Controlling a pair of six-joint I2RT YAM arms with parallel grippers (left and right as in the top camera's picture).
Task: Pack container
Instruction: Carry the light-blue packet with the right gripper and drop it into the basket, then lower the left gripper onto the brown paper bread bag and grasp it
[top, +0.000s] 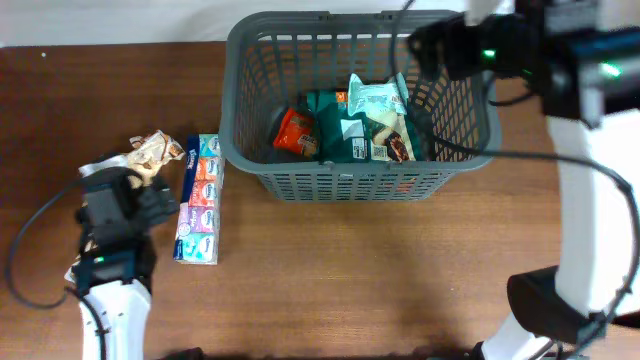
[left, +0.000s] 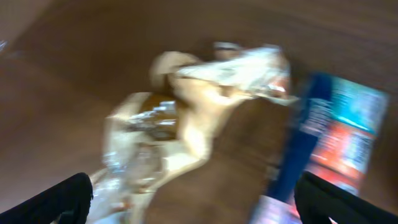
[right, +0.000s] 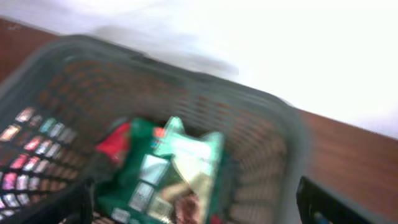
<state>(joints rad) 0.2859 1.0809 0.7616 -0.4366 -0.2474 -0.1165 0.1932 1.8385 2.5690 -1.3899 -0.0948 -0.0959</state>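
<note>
The dark grey container (top: 470, 150) stands at the back centre and also shows in the right wrist view (right: 249, 102). Inside lie green snack packets (top: 365, 125) and a red packet (top: 294, 128); the right wrist view shows the green packets (right: 168, 171) too. My right gripper (top: 445, 45) is open and empty above the container's far right rim. My left gripper (top: 150, 195) is open over the table at the left, just short of a crumpled beige and brown wrapper (top: 150, 152), which also shows blurred in the left wrist view (left: 186, 118).
A long blue multipack of small packets (top: 199, 198) lies on the table right of the left gripper and shows in the left wrist view (left: 329, 143). A white wall runs behind the container (right: 249, 37).
</note>
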